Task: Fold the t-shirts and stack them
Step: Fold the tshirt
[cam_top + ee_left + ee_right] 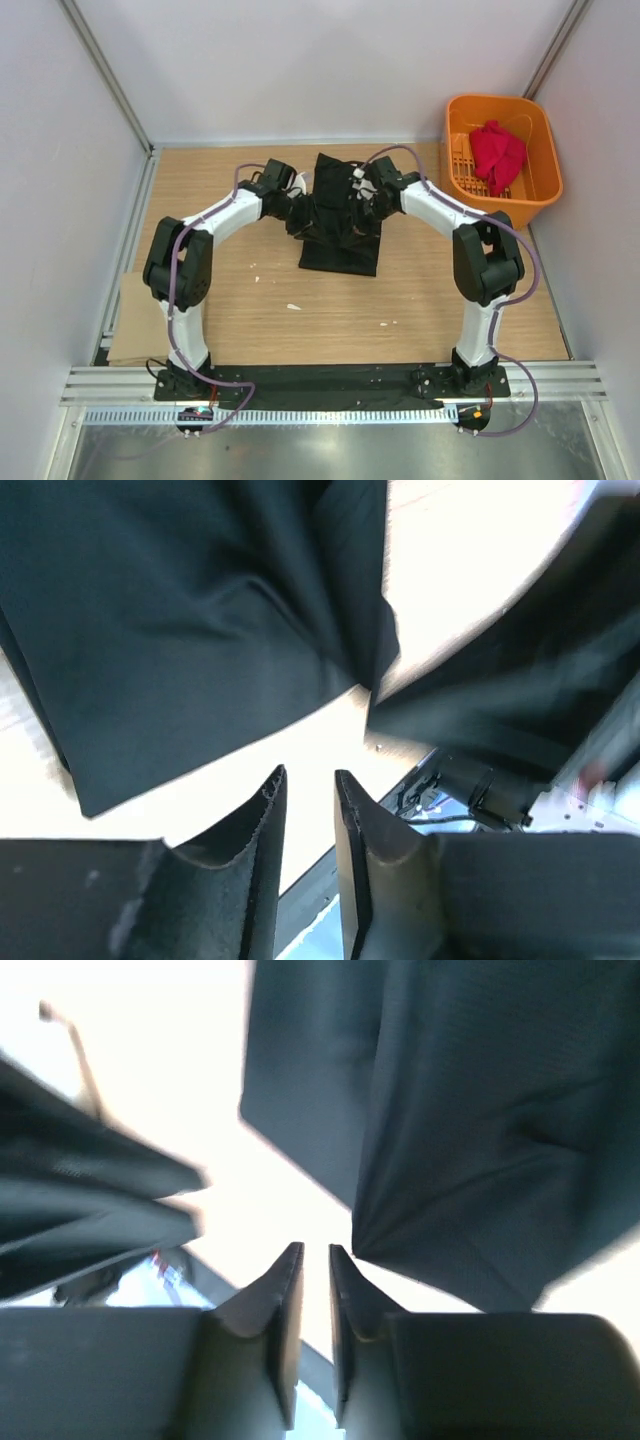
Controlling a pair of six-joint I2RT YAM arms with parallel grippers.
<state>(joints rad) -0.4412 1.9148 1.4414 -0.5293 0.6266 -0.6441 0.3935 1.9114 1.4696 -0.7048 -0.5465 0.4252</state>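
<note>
The black t-shirt [340,250] lies partly folded and bunched at the middle of the wooden table. It fills the top of the left wrist view [180,630] and the upper right of the right wrist view [480,1110]. My left gripper [300,213] hovers at its left side and my right gripper [366,208] at its right side, both over the front half. The jaws of the left gripper [309,772] stand a little apart with nothing between them. The right gripper [315,1247] shows a narrower gap, also empty. The red t-shirt [497,155] lies crumpled in the basket.
An orange slotted basket [547,165] stands at the back right corner. A tan cardboard sheet [135,320] lies at the table's front left edge. Small white scraps [293,306] dot the bare wood in front of the black shirt. Walls close in on three sides.
</note>
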